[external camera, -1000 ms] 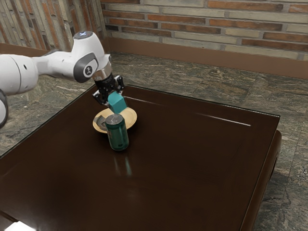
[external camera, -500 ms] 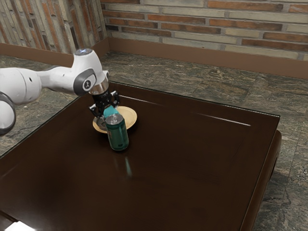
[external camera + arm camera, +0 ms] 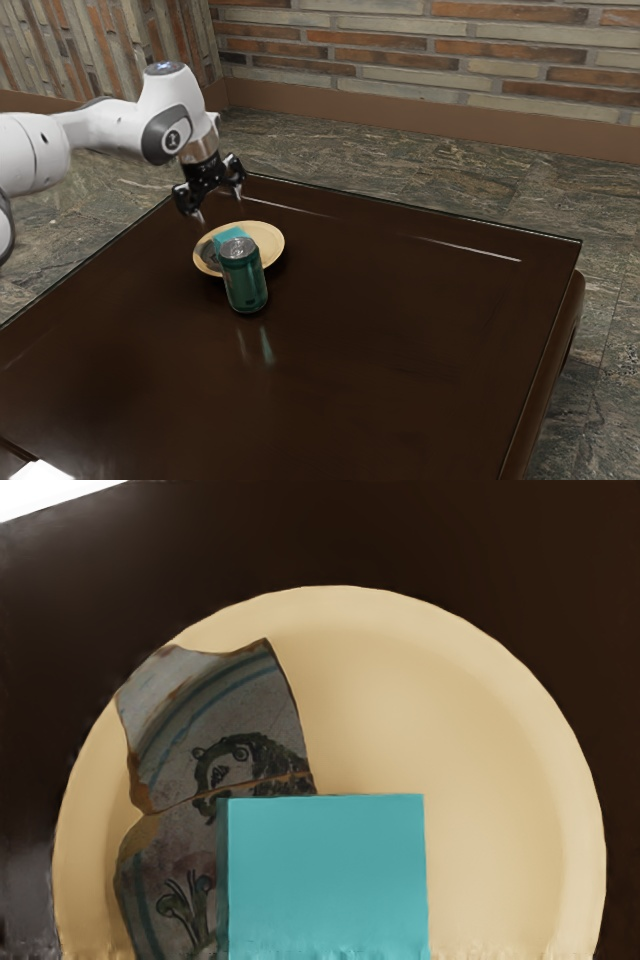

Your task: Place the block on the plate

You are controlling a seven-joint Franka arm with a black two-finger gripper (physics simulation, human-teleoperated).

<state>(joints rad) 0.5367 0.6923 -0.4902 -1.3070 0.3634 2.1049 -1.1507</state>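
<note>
Dark table (image 3: 380, 370) spreads under the gripper (image 3: 218, 204), its fingers wide apart, holding nothing. Below it sits the plate (image 3: 490, 730), with a can (image 3: 246, 280) near and the blue block (image 3: 325, 880) on the plate. Best go straight up, slowly, bumping nothing.

A green can (image 3: 245, 285) blocks low passage at the plate's (image 3: 268, 240) 6 o'clock in the exterior view; open tabletop (image 3: 400, 320) stretches from 2 to 5.
</note>
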